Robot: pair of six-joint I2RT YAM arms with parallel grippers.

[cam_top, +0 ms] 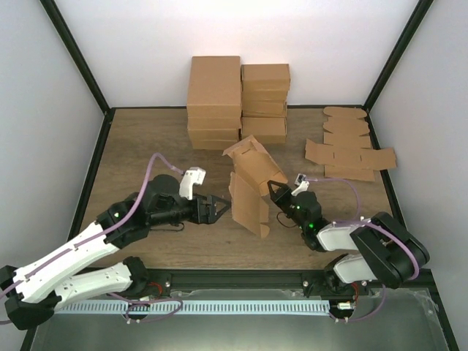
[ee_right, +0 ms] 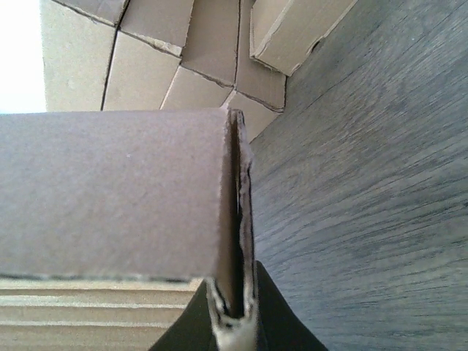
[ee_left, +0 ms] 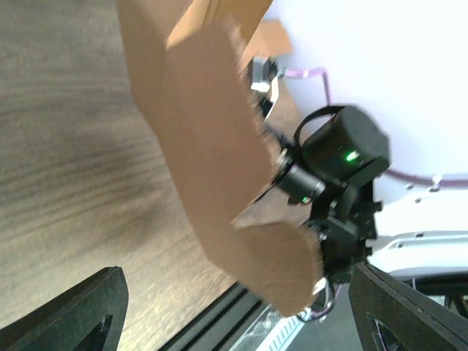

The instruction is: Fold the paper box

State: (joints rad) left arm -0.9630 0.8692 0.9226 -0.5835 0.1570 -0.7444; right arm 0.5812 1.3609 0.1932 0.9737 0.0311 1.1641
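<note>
The paper box (cam_top: 251,184) is a partly folded brown sheet held up off the table at the centre. My right gripper (cam_top: 276,189) is shut on its right edge; in the right wrist view the doubled cardboard edge (ee_right: 238,219) runs down into the closed jaws (ee_right: 238,322). My left gripper (cam_top: 218,210) stands open just left of the box's hanging flap (cam_top: 248,208). In the left wrist view the flap's rounded tab (ee_left: 281,267) hangs between the wide-apart fingers (ee_left: 69,314), touching neither.
Two stacks of ready-made brown cartons (cam_top: 238,99) stand at the back centre. Flat brown blanks (cam_top: 349,146) lie at the back right. Black frame posts and white walls close in the table. The right arm's wrist (ee_left: 340,153) shows behind the flap.
</note>
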